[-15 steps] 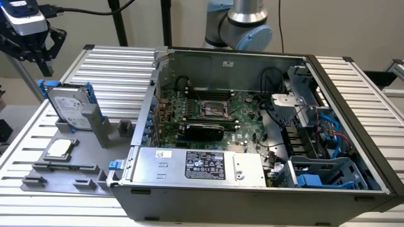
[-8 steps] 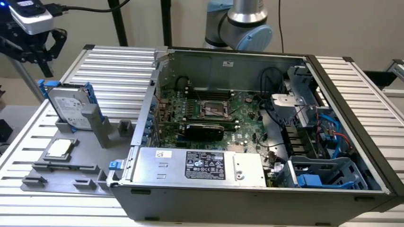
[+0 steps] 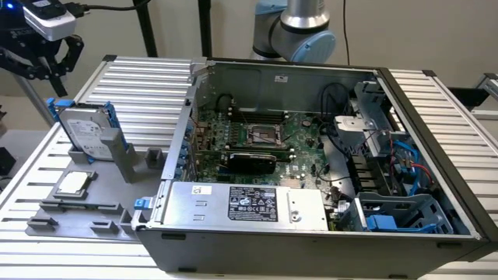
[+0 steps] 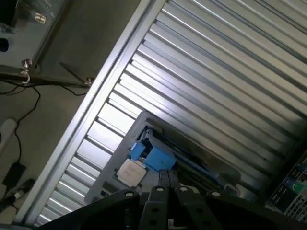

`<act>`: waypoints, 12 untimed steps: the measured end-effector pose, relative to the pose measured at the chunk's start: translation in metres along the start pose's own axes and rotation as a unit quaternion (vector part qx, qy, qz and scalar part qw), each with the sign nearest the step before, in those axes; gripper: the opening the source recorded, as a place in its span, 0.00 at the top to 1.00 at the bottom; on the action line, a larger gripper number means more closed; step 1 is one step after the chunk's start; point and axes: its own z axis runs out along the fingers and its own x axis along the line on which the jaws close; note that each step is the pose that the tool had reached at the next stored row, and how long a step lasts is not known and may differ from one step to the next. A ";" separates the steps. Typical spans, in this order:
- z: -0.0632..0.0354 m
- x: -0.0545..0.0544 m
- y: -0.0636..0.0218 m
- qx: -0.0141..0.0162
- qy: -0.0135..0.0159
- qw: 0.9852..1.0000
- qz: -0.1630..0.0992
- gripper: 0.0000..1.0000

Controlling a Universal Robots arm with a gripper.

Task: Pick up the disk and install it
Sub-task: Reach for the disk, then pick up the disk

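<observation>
At the exterior view's far left, high above the bench [image 3: 144, 76], the claw [image 3: 55, 79] hangs empty, tips pressed together. The disk [image 3: 84, 131] stands upright on edge in a grey holder [image 3: 116, 157], beside the open computer case [image 3: 311, 76]. A square chip [image 3: 74, 182] lies flat nearby. The wrist view looks down on the disk's blue frame [image 4: 156, 158] and shows floor cables [image 4: 19, 115] beyond the bench edge.

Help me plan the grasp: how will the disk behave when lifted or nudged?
Metal body in a blue frame, so the disk is likely rigid and heavy for its size. Standing on edge in the grey holder, it could tip if nudged sideways.
</observation>
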 end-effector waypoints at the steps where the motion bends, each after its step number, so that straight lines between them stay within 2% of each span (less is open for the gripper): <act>1: 0.0002 0.000 0.0000 0.000 0.000 1.000 -0.009 1.00; 6: 0.0014 0.000 0.0000 0.001 -0.002 0.999 -0.055 1.00; 9: 0.0021 0.000 0.0001 0.001 -0.003 0.997 -0.082 1.00; 12: 0.0027 0.000 0.0001 0.002 -0.004 0.994 -0.109 1.00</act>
